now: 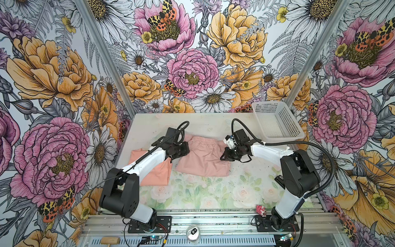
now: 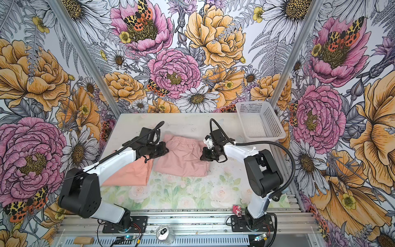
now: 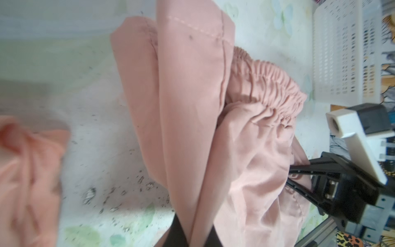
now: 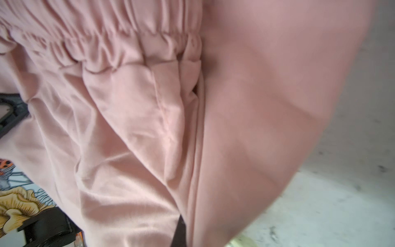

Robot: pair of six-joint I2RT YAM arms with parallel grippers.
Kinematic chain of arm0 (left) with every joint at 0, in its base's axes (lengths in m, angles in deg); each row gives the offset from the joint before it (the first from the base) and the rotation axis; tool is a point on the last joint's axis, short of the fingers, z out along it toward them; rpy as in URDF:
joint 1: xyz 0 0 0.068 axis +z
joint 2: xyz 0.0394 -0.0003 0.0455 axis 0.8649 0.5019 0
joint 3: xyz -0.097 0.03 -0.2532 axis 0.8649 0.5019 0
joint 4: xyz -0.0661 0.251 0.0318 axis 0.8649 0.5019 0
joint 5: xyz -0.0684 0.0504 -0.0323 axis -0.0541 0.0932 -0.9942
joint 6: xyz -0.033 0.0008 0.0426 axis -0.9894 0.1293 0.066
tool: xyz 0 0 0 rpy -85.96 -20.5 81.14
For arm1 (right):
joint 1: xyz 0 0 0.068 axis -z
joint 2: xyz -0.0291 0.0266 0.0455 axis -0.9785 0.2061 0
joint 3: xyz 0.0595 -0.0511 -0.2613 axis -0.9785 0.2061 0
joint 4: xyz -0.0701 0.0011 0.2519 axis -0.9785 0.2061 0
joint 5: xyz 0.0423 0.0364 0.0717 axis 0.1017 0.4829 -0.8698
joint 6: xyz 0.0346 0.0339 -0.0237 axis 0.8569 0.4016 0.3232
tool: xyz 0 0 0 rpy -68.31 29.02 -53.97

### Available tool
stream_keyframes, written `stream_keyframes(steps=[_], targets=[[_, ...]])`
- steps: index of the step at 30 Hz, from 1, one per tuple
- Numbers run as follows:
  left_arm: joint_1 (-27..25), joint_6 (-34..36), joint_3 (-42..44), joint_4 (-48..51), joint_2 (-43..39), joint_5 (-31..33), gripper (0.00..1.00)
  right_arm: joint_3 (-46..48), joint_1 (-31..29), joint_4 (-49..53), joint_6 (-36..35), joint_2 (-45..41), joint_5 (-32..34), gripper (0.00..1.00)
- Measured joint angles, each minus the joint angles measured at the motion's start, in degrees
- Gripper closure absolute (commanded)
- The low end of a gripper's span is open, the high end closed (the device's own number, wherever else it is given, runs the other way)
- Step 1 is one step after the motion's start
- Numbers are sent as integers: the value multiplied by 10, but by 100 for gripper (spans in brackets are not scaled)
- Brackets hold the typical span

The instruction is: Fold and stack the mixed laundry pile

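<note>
**Top views.** In both top views your dusty-pink garment (image 1: 203,159) lies mid-desk (image 1: 203,192), with its gathered edge (image 1: 203,140) toward the back wall. The left tool (image 1: 185,150) sits at the garment's left side and the right tool (image 1: 223,158) at its right side, roughly level with each other. The peach T-shirt (image 1: 154,174) lies flat just to the left of the pink garment, partly under the left arm. Whether the two cloths touch cannot be told. The white perforated basket (image 1: 288,119) stands at the back right corner, well apart from both garments.

**Left wrist view.** A long fold of the pink garment (image 3: 192,128) runs up from between the left tool's two dark fingers (image 3: 177,233) — the jaws are closed on that fold. The right tool (image 3: 299,174) shows at the garment's opposite side, its fingertips against the cloth. The T-shirt (image 3: 27,181) appears blurred at one edge of the view, apart from the pinched fold. The basket (image 3: 342,53) is beyond the gathered edge.

**Right wrist view.** Pink cloth (image 4: 256,107) fills nearly the whole view, with the gathered edge (image 4: 128,40) across it. Only one of the right tool's dark fingers (image 4: 179,233) shows, pressed against the cloth — the other is hidden by the fabric. Your right tool is clamped on the garment.
</note>
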Motion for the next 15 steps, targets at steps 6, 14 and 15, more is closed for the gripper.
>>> stream_keyframes(steps=[6, 14, 15], targets=[[109, 49, -13, 127, -101, 24, 100, -63, -92, -72, 85, 23, -3, 100], [286, 96, -13, 201, -136, 79, 100, -239, -211, -152, 155, 193, 16, 100], [306, 102, -13, 205, -135, 85, 100, -259, -223, -156, 159, 212, 17, 100]])
